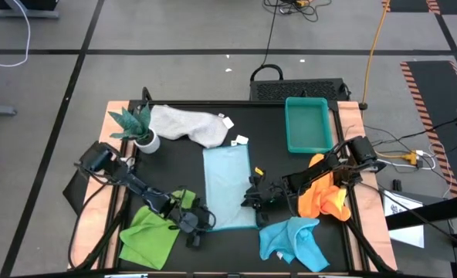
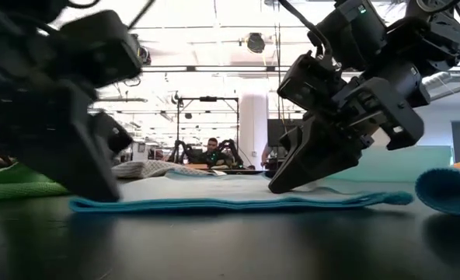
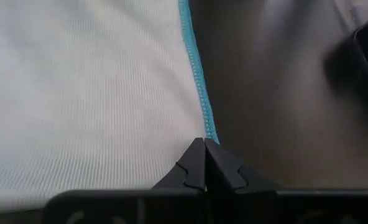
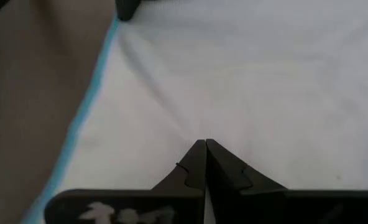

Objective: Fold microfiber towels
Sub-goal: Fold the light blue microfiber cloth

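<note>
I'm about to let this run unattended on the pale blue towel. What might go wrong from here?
Both tools are shut at the near end of the pale blue towel. The left tool sits right at the stitched edge, so its hold may be thin and slip. Lifting could also drag the lime green towel beside it.

Even overhead light covers the table, with soft shadows. In the low view, bright ceiling lamps glare and the nearest arm is a blurred silhouette. Both wrist views show the towel washed pale.
</note>
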Available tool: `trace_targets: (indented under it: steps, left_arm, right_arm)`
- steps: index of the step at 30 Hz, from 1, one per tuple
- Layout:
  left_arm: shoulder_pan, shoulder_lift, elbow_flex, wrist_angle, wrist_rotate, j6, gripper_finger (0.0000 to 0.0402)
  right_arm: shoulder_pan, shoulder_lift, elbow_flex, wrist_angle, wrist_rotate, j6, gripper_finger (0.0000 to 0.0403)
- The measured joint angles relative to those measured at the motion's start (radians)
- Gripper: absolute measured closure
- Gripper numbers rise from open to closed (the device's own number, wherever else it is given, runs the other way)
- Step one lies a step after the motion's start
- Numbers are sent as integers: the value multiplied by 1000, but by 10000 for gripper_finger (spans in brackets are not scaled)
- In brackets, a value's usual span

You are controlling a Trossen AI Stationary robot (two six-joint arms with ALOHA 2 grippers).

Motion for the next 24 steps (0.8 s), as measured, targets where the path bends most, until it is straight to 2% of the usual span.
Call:
trace_targets:
  steps: [6, 10, 12, 18, 21, 24]
  left_arm:
    - [-57, -68, 1, 63, -160, 98, 393]
    - [-122, -43, -1, 127, -218, 265, 398]
    - [-144, -23, 0, 151, -253, 329, 386]
    - [-157, 3, 0, 149, -275, 438, 278]
    - [-149, 4, 1, 74, -278, 475, 221]
    - [-135, 4, 2, -7, -271, 486, 185]
  right_arm:
    - [1, 0, 0, 0, 59, 0, 403]
    - [4, 0, 0, 1, 58, -22, 403]
    - [5, 0, 0, 9, 58, -38, 403]
    - [4, 0, 1, 36, 57, -73, 403]
    - [3, 0, 1, 51, 57, -95, 403]
    - [3, 0, 1, 71, 57, -104, 403]
